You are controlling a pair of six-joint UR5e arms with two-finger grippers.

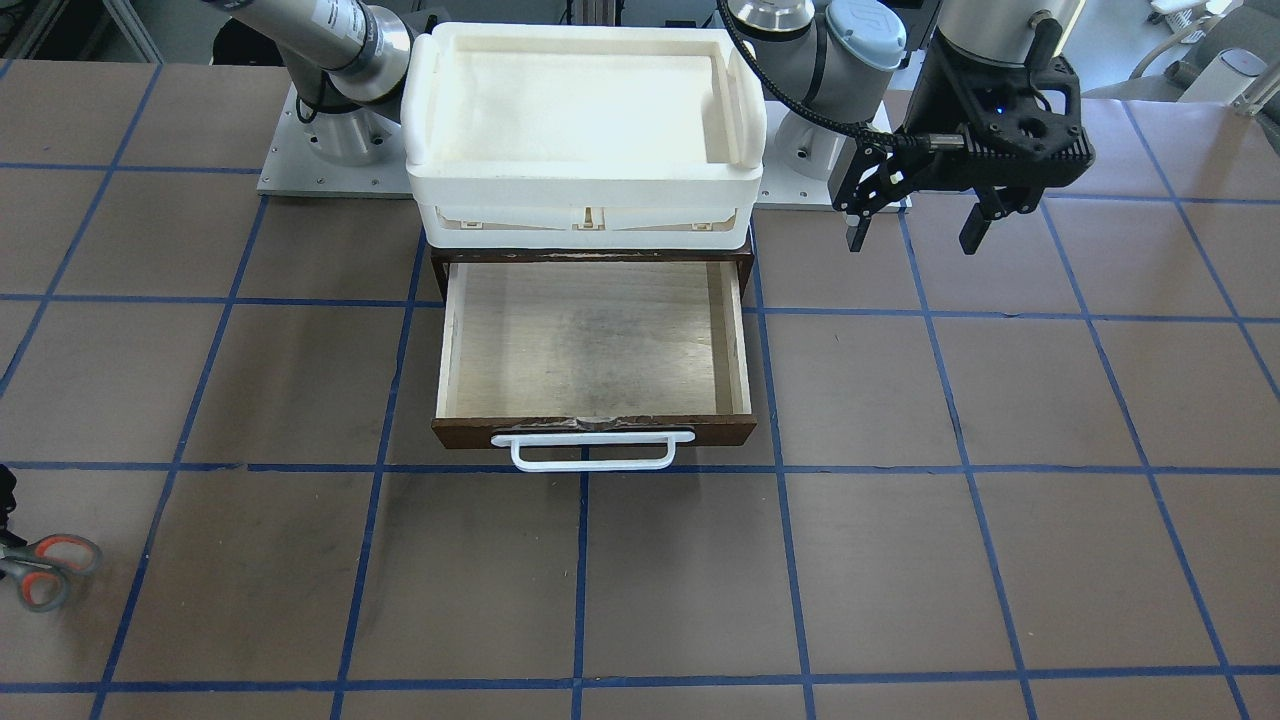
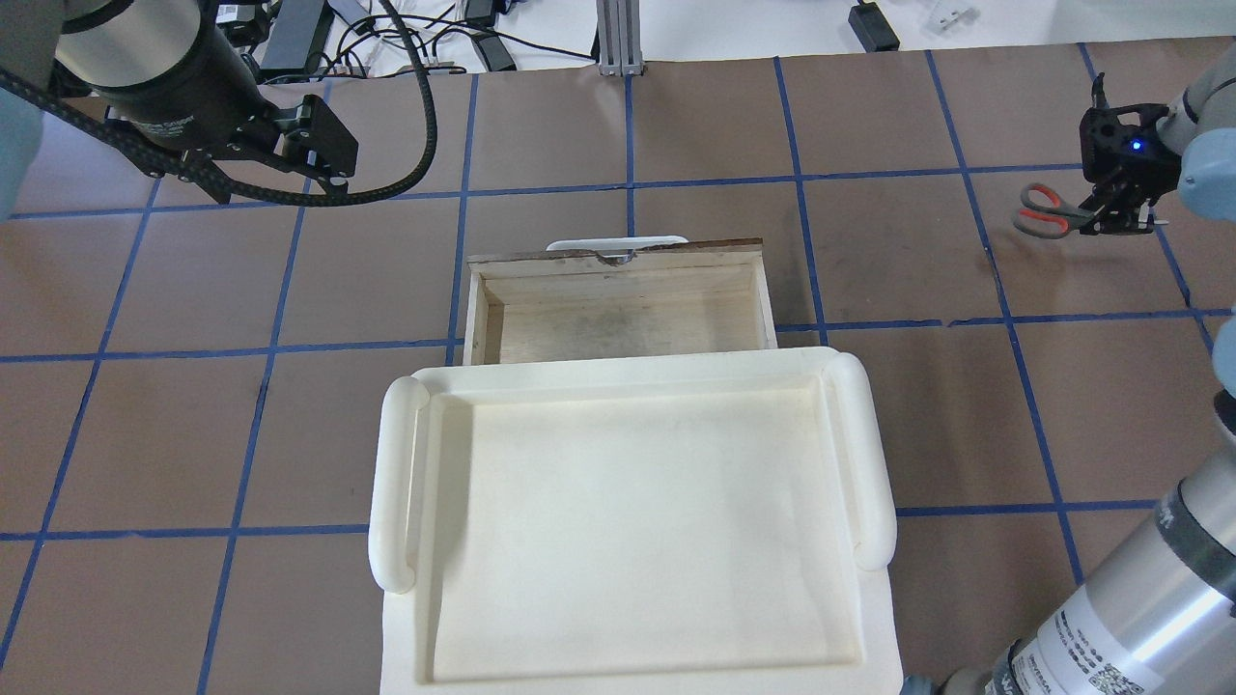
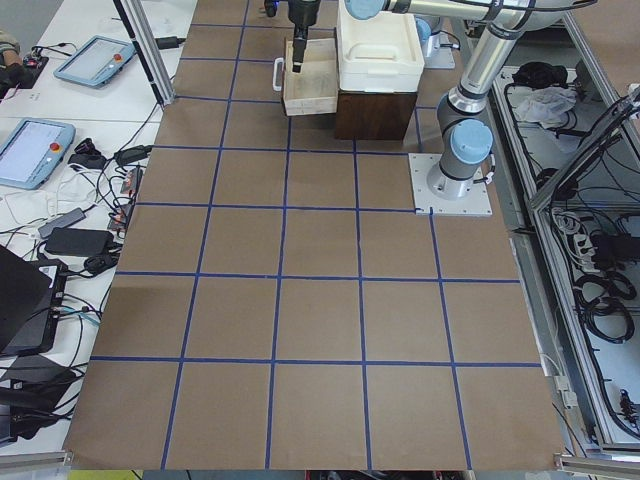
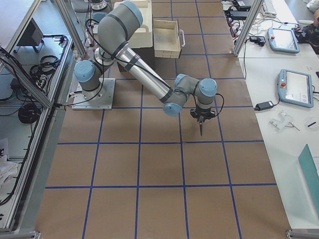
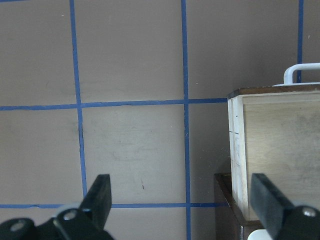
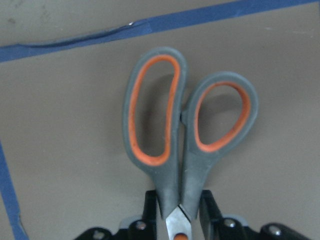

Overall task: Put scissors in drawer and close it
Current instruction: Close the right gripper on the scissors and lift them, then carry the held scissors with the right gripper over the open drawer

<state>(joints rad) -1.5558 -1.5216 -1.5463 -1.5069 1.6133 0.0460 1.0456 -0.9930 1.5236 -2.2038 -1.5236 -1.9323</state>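
The scissors (image 6: 176, 150), grey handles lined orange-red, lie low over the brown table far out on my right side; they show at the left edge of the front view (image 1: 45, 570) and at the right of the overhead view (image 2: 1043, 210). My right gripper (image 6: 178, 205) is shut on their neck, just below the handles; the blades are hidden. The drawer (image 1: 590, 340) is pulled open, its plywood inside bare, with a white bar handle (image 1: 592, 450). My left gripper (image 1: 915, 235) is open and empty, hovering beside the drawer (image 5: 275, 150).
A large white plastic tray (image 1: 585, 35) sits on top of the dark cabinet that holds the drawer. The table is brown with a blue tape grid. Tablets and cables lie on side benches beyond the table's edges.
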